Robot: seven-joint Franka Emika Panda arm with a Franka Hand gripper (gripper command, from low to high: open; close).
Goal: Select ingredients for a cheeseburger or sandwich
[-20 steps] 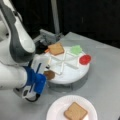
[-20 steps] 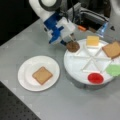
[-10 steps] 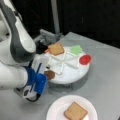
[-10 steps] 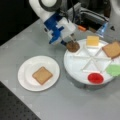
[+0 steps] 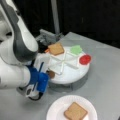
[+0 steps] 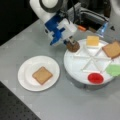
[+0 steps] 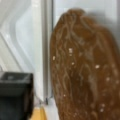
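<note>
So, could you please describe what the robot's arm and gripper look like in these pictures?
The arm is bulky, with rounded glossy white shells and dark grey bands at the joints. The gripper sits on a white block with bright blue parts, seen in both front views. A dark cable loops beneath the blue part.

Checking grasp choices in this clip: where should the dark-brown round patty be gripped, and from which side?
Across its thin edges, coming from above. The dark-brown round patty stands tilted on edge in the white divided tray, right under the gripper; the wrist view shows its broad face close up.
</note>
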